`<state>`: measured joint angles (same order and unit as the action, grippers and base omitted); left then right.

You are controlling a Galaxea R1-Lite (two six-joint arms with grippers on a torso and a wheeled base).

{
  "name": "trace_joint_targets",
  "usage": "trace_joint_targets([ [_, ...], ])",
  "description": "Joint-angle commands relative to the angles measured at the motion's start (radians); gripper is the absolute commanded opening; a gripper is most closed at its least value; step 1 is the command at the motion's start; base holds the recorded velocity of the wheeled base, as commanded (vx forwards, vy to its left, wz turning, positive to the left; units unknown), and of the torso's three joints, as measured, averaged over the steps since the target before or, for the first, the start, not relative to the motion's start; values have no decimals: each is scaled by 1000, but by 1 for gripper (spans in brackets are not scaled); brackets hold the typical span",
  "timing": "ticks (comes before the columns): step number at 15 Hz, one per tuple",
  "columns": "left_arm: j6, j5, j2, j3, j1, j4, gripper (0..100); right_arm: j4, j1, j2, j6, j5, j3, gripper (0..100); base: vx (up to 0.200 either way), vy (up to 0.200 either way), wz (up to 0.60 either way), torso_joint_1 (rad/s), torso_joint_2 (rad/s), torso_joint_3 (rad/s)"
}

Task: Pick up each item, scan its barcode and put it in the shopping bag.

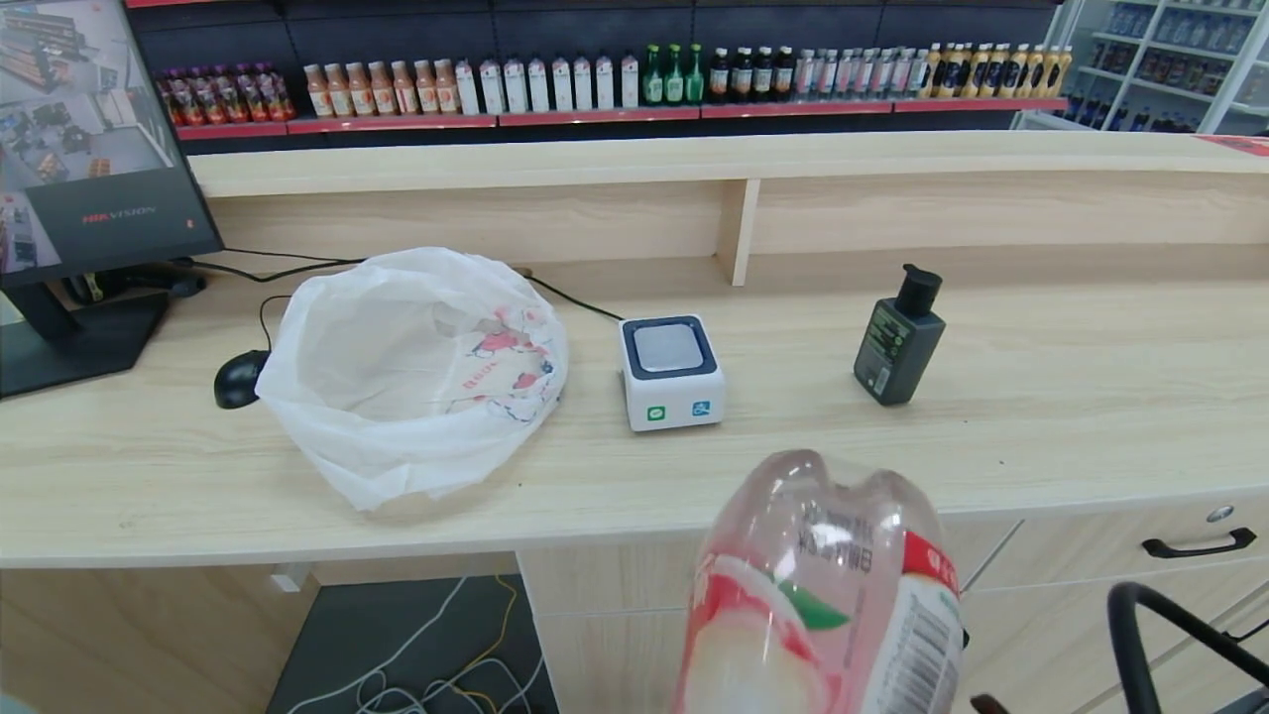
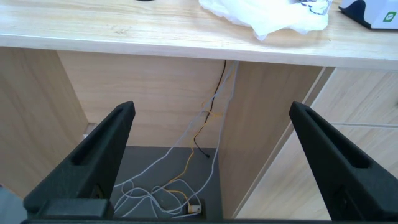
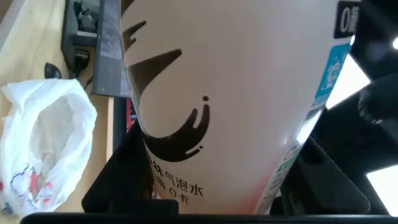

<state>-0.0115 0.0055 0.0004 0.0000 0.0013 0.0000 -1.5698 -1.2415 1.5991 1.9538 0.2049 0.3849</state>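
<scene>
Clear plastic peach-label drink bottle point(image 1: 823, 595) clamped in right gripper point(image 3: 230, 180), held at 5 o'clock of the white cube scanner point(image 1: 671, 372): looks like scan step, next needs its barcode point(image 1: 920, 666) turned to scanner window, then white plastic shopping bag point(image 1: 416, 372) at 9 o'clock; left gripper point(image 2: 211, 155) spread, empty.

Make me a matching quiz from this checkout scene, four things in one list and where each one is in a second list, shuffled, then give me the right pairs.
Things:
1. shopping bag
2. scanner
3. pump bottle
4. drink bottle

Places:
A. up in the air, in front of the counter edge
B. standing upright on the counter, to the right of the scanner
C. mid-counter, between the shopping bag and the pump bottle
D. lying open on the counter, beside the black mouse

Pairs: 1-D, 2-C, 3-B, 4-A
</scene>
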Motion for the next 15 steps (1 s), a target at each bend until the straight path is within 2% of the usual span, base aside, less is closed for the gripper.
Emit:
trace_joint_targets([
  [1, -1, 1, 0, 0, 0, 0, 100, -1, -64, 19, 33, -1, 6, 0, 0, 0, 0, 0, 0, 0],
  [5, -1, 1, 0, 0, 0, 0, 100, -1, -64, 15, 28, 11, -8, 0, 0, 0, 0, 0, 0, 0],
  [9, -1, 1, 0, 0, 0, 0, 100, -1, -38, 12, -96, 7, -24, 0, 0, 0, 0, 0, 0, 0],
  [10, -1, 1, 0, 0, 0, 0, 100, -1, -38, 10, -164, -9, -20, 0, 0, 0, 0, 0, 0, 0],
  [12, -1, 1, 0, 0, 0, 0, 100, -1, -38, 13, -214, -75, -6, 0, 0, 0, 0, 0, 0, 0],
  [15, -1, 1, 0, 0, 0, 0, 100, -1, 0, 44, -239, -53, 45, 0, 0, 0, 0, 0, 0, 0],
])
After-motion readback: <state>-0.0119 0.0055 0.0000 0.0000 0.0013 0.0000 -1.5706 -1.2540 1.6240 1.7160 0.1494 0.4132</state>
